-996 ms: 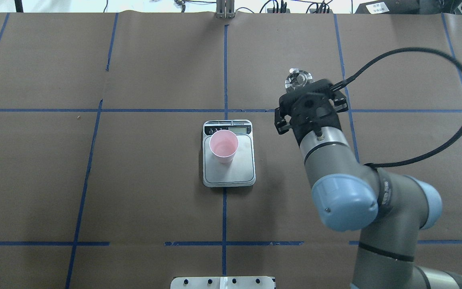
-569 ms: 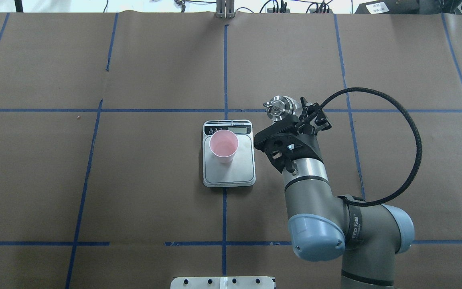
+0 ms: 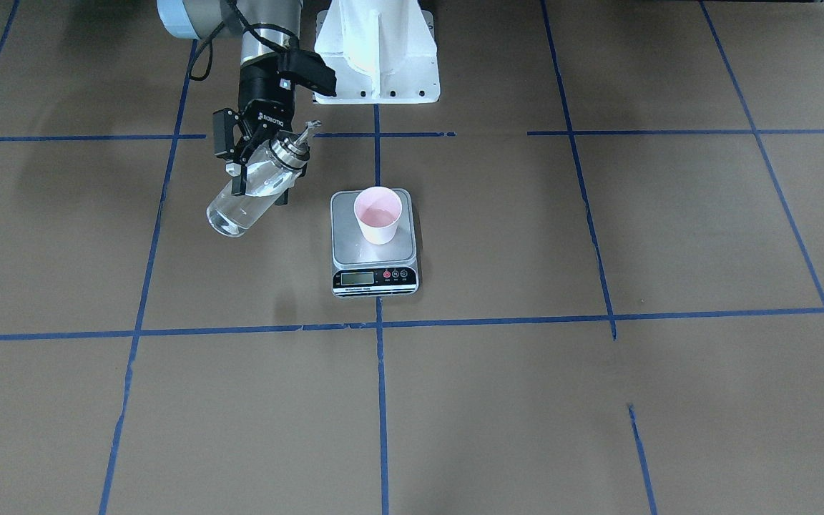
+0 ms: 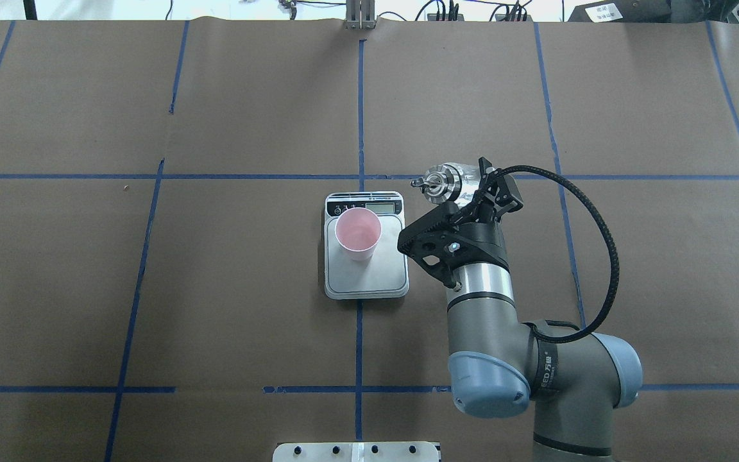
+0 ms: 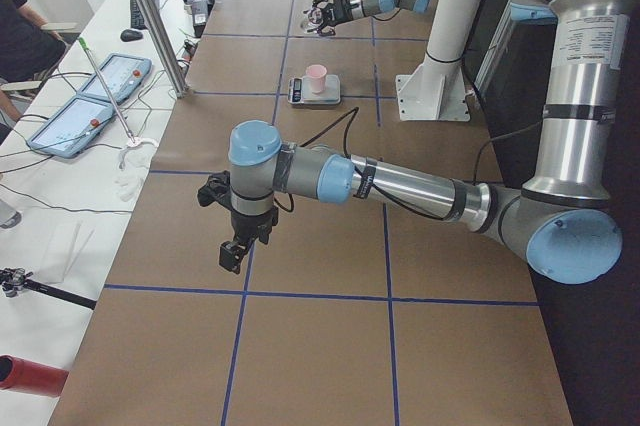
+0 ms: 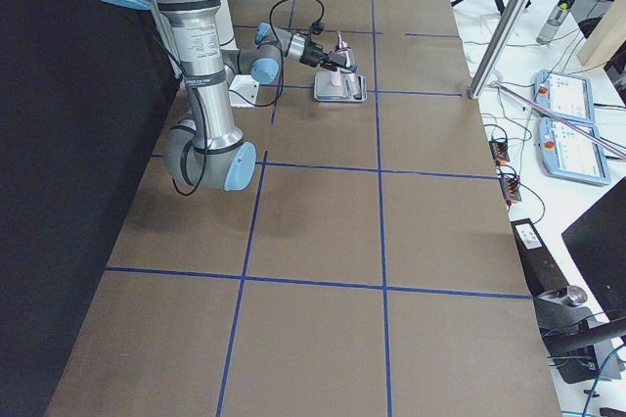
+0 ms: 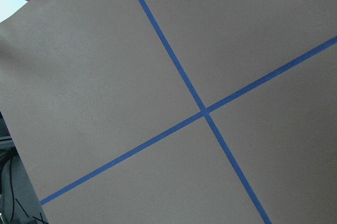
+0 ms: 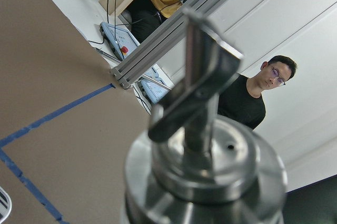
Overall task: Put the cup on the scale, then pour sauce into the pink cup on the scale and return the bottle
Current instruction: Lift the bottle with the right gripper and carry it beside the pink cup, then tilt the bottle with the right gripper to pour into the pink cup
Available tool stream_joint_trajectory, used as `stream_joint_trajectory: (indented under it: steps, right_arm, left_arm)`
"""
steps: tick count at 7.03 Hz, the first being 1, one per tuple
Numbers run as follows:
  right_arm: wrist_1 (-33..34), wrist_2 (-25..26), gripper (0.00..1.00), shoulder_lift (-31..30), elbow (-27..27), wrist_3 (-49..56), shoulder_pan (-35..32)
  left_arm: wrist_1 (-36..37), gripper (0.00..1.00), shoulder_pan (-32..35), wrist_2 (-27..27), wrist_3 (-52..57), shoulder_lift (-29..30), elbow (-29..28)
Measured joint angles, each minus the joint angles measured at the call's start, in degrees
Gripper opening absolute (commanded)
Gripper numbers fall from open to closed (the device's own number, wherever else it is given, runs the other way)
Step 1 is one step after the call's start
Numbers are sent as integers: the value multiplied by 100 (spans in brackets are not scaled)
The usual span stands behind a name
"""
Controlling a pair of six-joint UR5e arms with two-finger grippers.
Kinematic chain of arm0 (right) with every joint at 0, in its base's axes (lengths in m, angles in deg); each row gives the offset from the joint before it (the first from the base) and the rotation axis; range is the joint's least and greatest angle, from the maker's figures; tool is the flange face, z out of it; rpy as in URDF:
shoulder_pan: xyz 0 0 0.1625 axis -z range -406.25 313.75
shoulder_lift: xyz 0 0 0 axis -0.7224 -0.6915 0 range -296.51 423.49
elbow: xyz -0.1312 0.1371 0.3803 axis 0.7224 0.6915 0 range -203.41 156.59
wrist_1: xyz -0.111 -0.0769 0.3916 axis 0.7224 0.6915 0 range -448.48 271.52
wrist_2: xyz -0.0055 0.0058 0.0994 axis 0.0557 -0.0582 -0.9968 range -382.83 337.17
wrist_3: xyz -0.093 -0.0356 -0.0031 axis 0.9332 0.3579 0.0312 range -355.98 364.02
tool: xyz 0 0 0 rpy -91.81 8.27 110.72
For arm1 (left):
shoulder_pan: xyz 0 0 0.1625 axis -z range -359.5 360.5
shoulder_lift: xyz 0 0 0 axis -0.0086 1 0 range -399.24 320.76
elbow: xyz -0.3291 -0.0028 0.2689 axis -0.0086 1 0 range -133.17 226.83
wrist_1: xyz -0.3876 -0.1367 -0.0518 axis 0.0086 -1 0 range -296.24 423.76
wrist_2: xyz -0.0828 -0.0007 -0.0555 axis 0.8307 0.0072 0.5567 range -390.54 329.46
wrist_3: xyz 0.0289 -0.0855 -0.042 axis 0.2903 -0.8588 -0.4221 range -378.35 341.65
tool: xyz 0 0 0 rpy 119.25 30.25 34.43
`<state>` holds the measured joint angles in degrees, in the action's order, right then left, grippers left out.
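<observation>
Right gripper [image 3: 258, 179] is clenched on the bottle [image 3: 232, 213], jaws round the upper body just under the metal cap [image 4: 437, 181]. Bottle hangs tilted, left of centre in front-facing view, beside the scale [image 3: 346, 247] but not over it. On its platform, mid-frame, stands the cup [image 3: 378, 213]. Left gripper [image 5: 234, 252] shows only from the side, and is wide open.

Handling, prob.: glass, so stiff, smooth, breakable. Contents shift w/ tilt, so a firm hold high on the body suits.

Vs 1 s ago, overhead view: bottle has come from upper right down-left toward scale and leaned over, spout now aimed at it. Cup & scale unmoved.
</observation>
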<state>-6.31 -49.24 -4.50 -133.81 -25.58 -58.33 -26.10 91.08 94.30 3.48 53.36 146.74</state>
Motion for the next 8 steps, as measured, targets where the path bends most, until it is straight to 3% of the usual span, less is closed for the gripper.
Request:
stream_joint_trajectory:
  steps: [8]
  right_arm:
    - [65,1149,0,322,1120,1524,196]
  left_arm:
    - [-287,100,12,94,-402,-23,-207]
